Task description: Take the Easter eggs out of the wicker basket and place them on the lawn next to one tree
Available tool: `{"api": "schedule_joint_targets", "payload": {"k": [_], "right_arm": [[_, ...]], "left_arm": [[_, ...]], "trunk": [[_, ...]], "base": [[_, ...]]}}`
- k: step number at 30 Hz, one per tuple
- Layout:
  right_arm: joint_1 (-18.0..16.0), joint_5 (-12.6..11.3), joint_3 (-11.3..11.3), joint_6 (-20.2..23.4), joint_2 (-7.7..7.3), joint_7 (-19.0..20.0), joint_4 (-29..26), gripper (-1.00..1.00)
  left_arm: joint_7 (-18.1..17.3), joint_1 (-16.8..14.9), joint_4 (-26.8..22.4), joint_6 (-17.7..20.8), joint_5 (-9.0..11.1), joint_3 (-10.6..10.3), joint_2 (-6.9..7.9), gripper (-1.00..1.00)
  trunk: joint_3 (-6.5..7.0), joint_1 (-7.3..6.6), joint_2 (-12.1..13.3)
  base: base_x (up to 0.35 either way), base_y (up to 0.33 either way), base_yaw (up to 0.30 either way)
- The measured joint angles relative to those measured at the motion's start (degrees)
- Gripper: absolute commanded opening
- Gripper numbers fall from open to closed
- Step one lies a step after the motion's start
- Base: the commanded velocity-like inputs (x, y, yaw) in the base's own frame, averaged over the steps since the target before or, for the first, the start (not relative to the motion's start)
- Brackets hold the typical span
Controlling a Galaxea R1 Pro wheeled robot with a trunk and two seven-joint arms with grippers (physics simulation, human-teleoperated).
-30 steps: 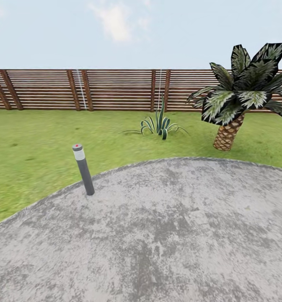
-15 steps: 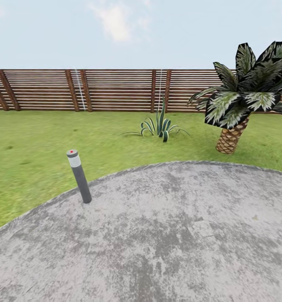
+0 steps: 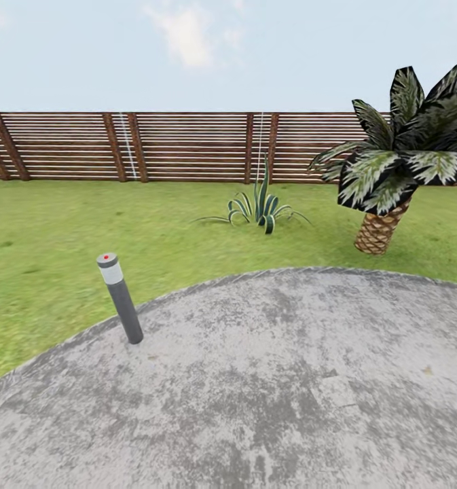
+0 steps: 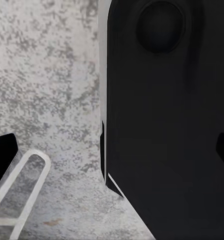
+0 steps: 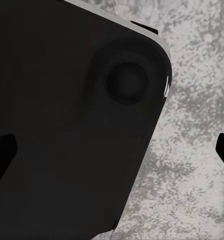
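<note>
Head view: a grey round stone patio (image 3: 276, 387) fills the foreground, bordered by green lawn (image 3: 65, 224). A short grey bollard light (image 3: 119, 297) stands at the patio's left edge. On the grass beyond sit a spiky striped plant (image 3: 261, 207) and, to the right, a palm-like tree (image 3: 391, 170) with a scaly trunk. A brown slatted fence (image 3: 174, 146) closes the garden. Both wrist views show dark robot bodywork (image 4: 166, 115) over grey paving; whether either hand is apart or together cannot be told
</note>
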Motion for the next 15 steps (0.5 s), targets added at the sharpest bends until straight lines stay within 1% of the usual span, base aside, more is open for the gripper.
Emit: {"api": "schedule_joint_targets", "payload": {"k": [2, 5, 15], "right_arm": [[0.00, -0.01, 0.00, 0.00, -0.03, 0.00, 0.00, 1.00], [0.00, 0.03, 0.01, -0.01, 0.01, 0.00, 0.00, 1.00], [0.00, 0.11, 0.03, -0.04, 0.02, 0.00, 0.09, 1.00]], "left_arm": [[0.00, -0.01, 0.00, 0.00, 0.00, 0.00, 0.00, 1.00], [0.00, -0.01, 0.00, 0.00, 0.00, -0.03, 0.00, 1.00], [0.00, -0.01, 0.00, 0.00, 0.00, -0.04, 0.00, 1.00]], "trunk": [[0.00, 0.00, 0.00], [0.00, 0.02, 0.00], [0.00, 0.03, 0.00]], "base": [[0.320, 0.000, 0.024], [0.172, 0.000, 0.165], [0.017, 0.000, 0.280]]}}
